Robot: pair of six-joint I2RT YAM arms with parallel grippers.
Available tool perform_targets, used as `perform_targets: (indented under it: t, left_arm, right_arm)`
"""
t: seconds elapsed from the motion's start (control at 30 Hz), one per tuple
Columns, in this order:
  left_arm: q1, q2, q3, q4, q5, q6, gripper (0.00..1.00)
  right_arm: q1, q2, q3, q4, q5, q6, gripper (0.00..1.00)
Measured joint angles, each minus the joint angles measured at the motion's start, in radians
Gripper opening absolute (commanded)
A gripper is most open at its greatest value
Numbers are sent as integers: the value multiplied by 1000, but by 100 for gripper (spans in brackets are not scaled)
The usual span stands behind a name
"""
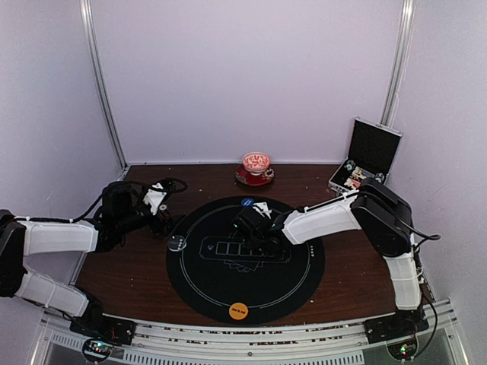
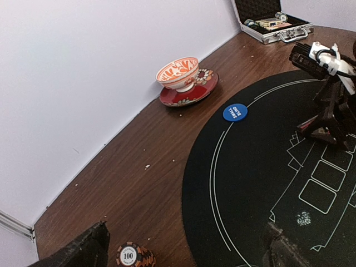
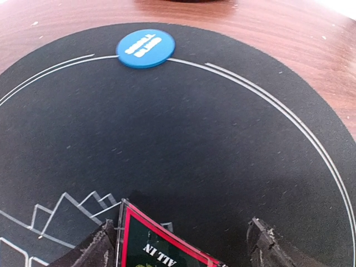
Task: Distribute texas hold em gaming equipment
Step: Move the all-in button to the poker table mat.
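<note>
Over the round black mat [image 3: 222, 139], the right hand [image 3: 182, 229] gapes around a red-edged rectangular plaque [image 3: 161, 247].

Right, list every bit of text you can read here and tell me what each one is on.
"100": on the striped poker chip lying on the wood.
"ALL IN": seen upside down on the red-edged plaque.
Too blurred to read: two lines of white lettering on the blue disc.
Too small to read: the dark mark on the orange disc.
Too small to read: anything inside the open case.
</note>
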Motion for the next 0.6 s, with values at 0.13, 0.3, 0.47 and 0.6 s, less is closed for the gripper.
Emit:
perform_targets:
  t: [0.13, 0.3, 0.47, 0.6]
  left_arm:
    - [0, 0, 0, 0, 0, 0, 98]
    - [0, 0, 0, 0, 1, 0, 98]
    - [0, 0, 0, 0, 1, 0, 98]
    - [0, 0, 0, 0, 0, 0, 98]
  right_arm:
    - [-16, -11, -35, 29, 13, 3, 77]
    - [-23, -31, -85, 66, 16, 8, 75]
    - [-28, -84, -164, 84, 31, 13, 74]
    - [-60, -128, -225, 80, 35, 15, 74]
